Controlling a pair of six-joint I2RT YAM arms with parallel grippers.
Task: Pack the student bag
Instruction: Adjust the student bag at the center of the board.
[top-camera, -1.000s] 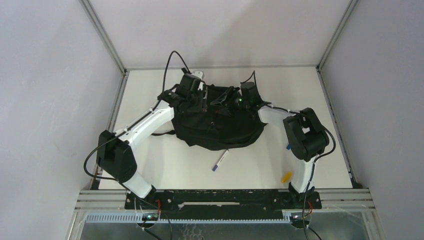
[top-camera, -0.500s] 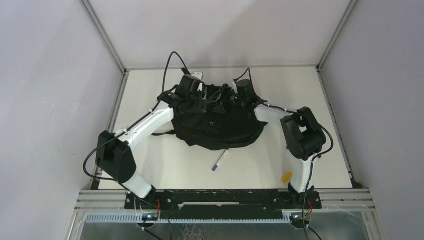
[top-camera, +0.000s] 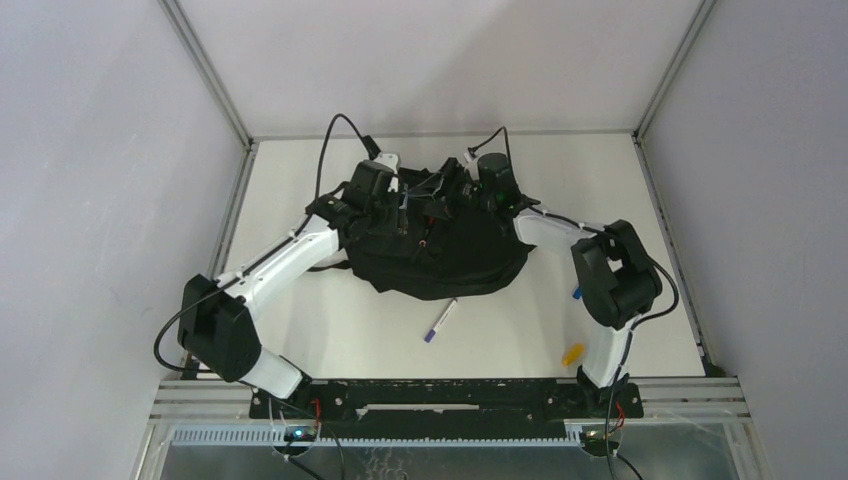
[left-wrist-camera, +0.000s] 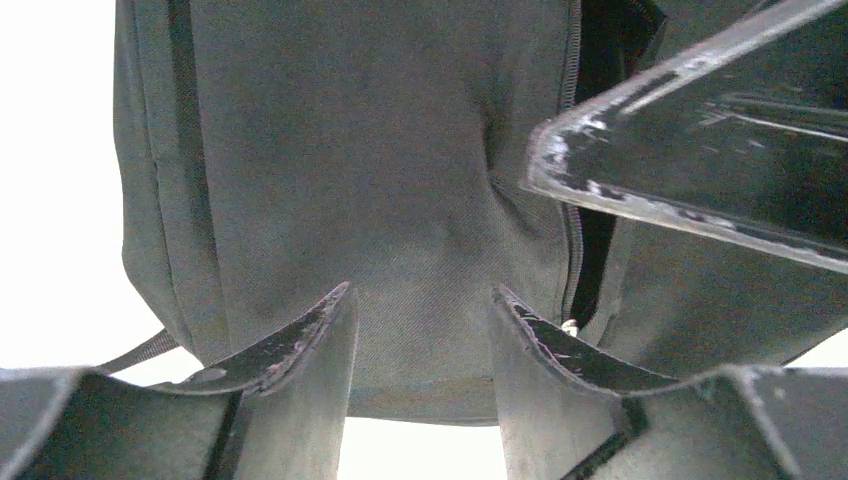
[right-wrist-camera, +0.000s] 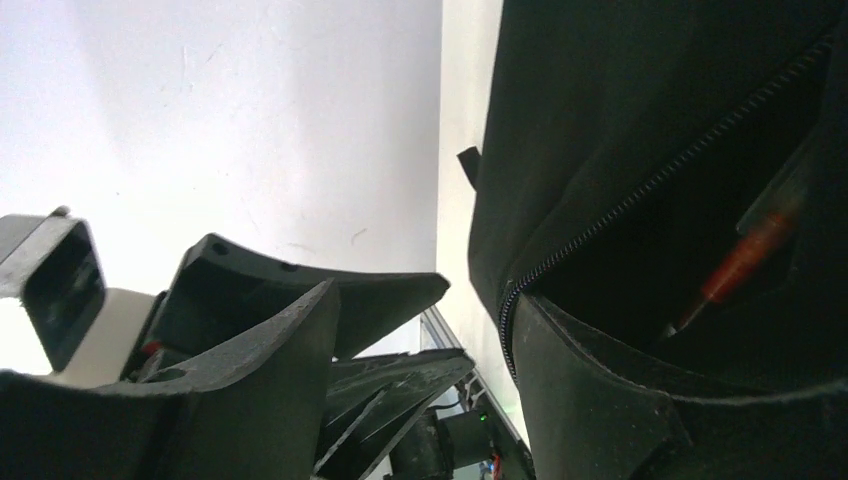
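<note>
The student bag lay slumped on the white surface toward its far middle, with both arms reaching onto its far end. The left fingers stood parted over plain fabric, grasping nothing. The right fingers were likewise released, one resting against the edge of the open zip, where a red pen showed inside. In my judgement the step in hand was working the mouth open, and the next move called for fetching the loose pen by the bag's near edge without letting the opening collapse.
</note>
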